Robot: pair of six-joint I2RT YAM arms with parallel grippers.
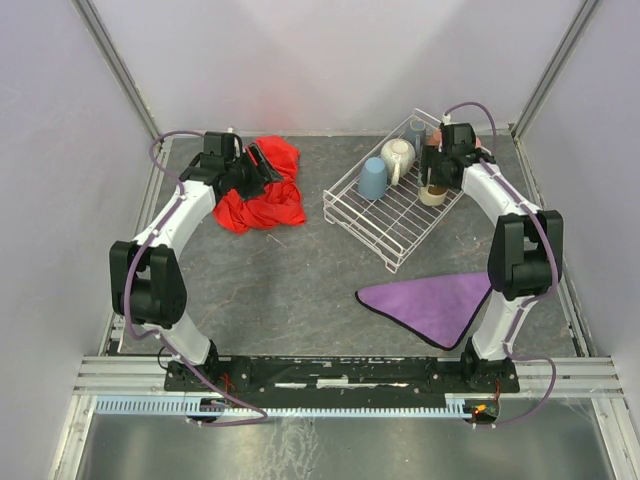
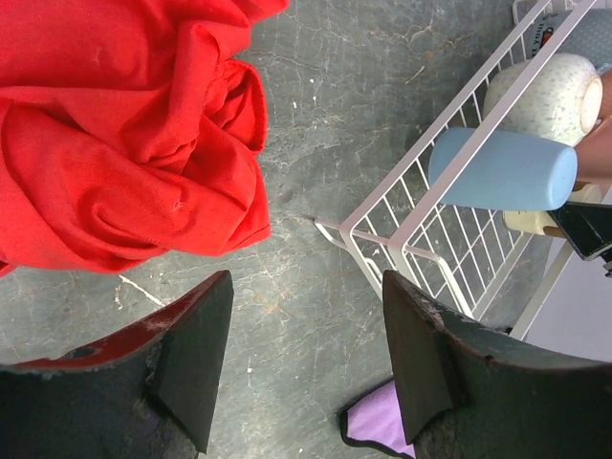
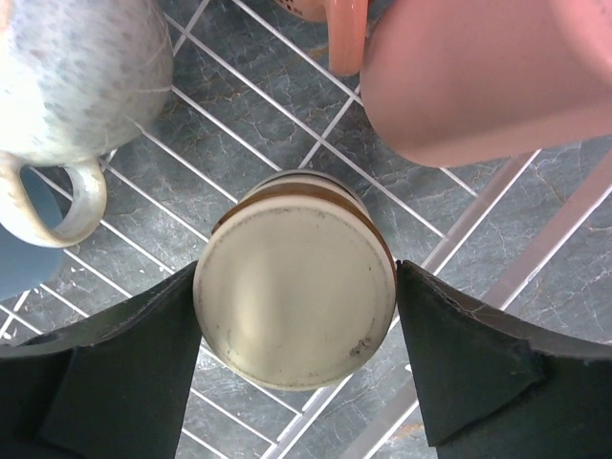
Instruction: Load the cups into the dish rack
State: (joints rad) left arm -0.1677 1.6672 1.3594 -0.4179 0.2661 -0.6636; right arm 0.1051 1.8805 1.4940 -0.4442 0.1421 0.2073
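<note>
The white wire dish rack (image 1: pixel 385 225) stands at the back right. In it are a light-blue cup (image 1: pixel 372 179), a cream handled mug (image 1: pixel 398 155) and a grey-blue mug (image 1: pixel 416 130). My right gripper (image 3: pixel 298 335) reaches down into the rack. Its fingers touch both sides of an upside-down orange-and-white mug (image 3: pixel 292 287), which rests on the rack wires (image 3: pixel 239 124). A salmon-pink tumbler (image 3: pixel 488 76) lies just beyond it, and the cream mug (image 3: pixel 76 67) is at the left. My left gripper (image 2: pixel 306 354) is open and empty above the table, beside the rack (image 2: pixel 421 206).
A crumpled red cloth (image 1: pixel 262 195) lies at the back left under my left arm, and it also shows in the left wrist view (image 2: pixel 115 134). A purple cloth (image 1: pixel 435 300) lies in front of the rack. Walls close in the table on three sides.
</note>
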